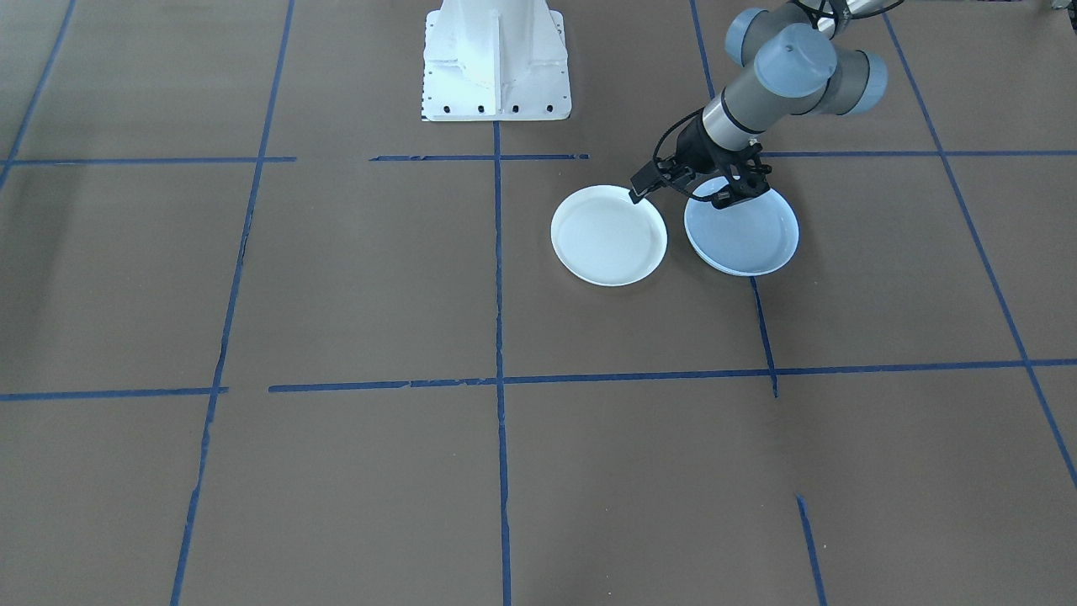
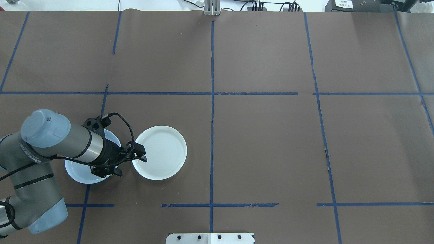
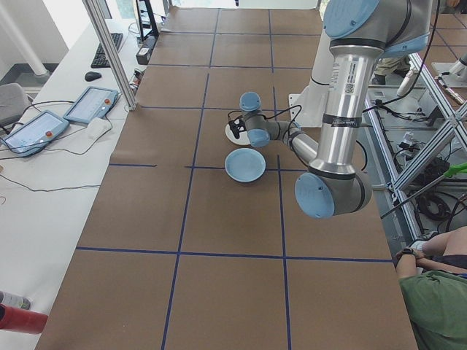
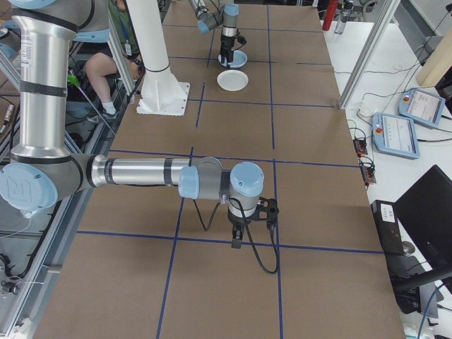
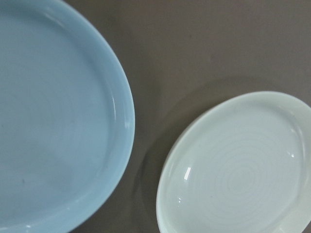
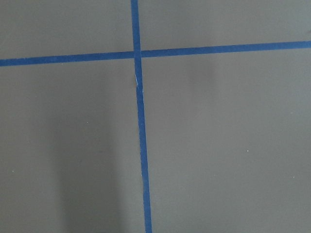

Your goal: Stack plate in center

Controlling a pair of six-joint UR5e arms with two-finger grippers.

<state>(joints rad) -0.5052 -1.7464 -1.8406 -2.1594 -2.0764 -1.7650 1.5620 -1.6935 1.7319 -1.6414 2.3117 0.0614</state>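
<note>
Brown table (image 2: 271,142) — pale-blue plate (image 1: 749,240) under left jaws (image 2: 117,162), jaw state unclear.

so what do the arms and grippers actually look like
Both arms are silver-grey metal tubes with pale blue caps at the joints. The left gripper is black, with a black cable looping over it. The right gripper is black too, trailing a black cable.

Count: 2 round shallow plates on the brown-paper-covered bench (image 2: 264,142), namely 1 plain pale-blue plate (image 1: 749,240) and 1 glossy whitish plate with concentric rings (image 1: 607,237). 2 grey-and-silver robot arms, 1 near the plates (image 2: 57,142) and 1 far down the bench (image 4: 141,173). 2 tablet-style pendants (image 4: 406,123) on the white side surface.
</note>
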